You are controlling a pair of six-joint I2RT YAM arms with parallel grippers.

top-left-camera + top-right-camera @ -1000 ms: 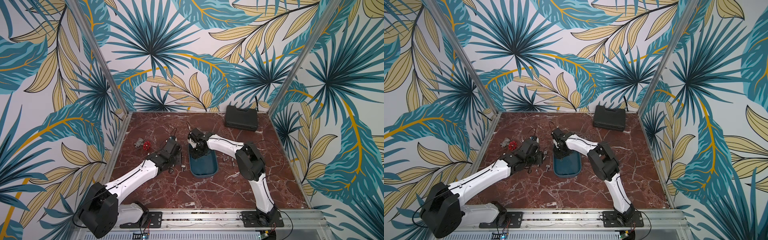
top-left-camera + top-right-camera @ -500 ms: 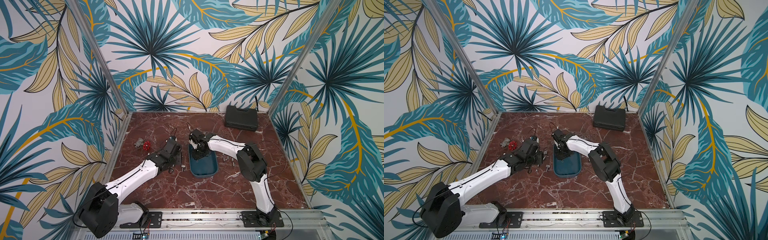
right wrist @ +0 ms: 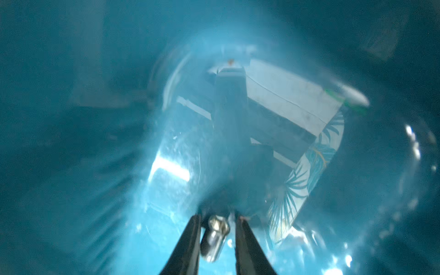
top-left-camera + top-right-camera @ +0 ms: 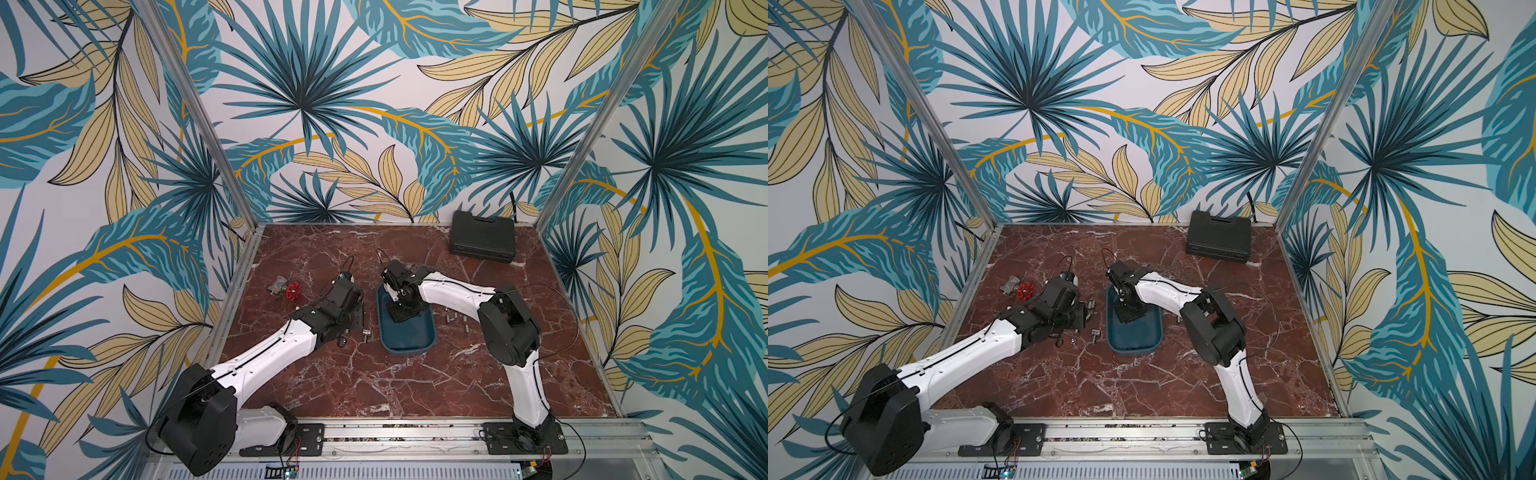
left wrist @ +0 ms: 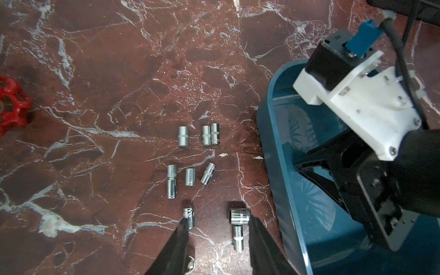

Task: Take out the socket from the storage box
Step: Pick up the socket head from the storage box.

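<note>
Socket [image 3: 215, 235]: small chromed steel cylinder on the floor of the storage box [image 4: 411, 343], toward the box's far end. Judged dense for its size, rigid and slick; the polished round sides would roll or squirt out of a shallow pinch. Best hold is across the barrel at mid-length, pads square to the sides (not the ends).

Right gripper [image 3: 218, 219]: down inside the box, fingers [image 3: 190, 242] narrowly apart with the socket between them. One finger looks to touch it, and a thin gap seems to show at the other. The wrist view is blurred, so I cannot tell whether it is clamped.

Box floor is glossy and mirrors the arm.

Left gripper [image 5: 217, 233]: just beside the box's outer wall, low over the marble table [image 5: 95, 71], fingers spread, holding nothing. Loose sockets [image 5: 190, 177] lie in rough rows ahead of it. Red valve handwheel [image 4: 293, 291] sits further out. Black case [image 4: 482, 241] is at the far corner, well apart.
</note>
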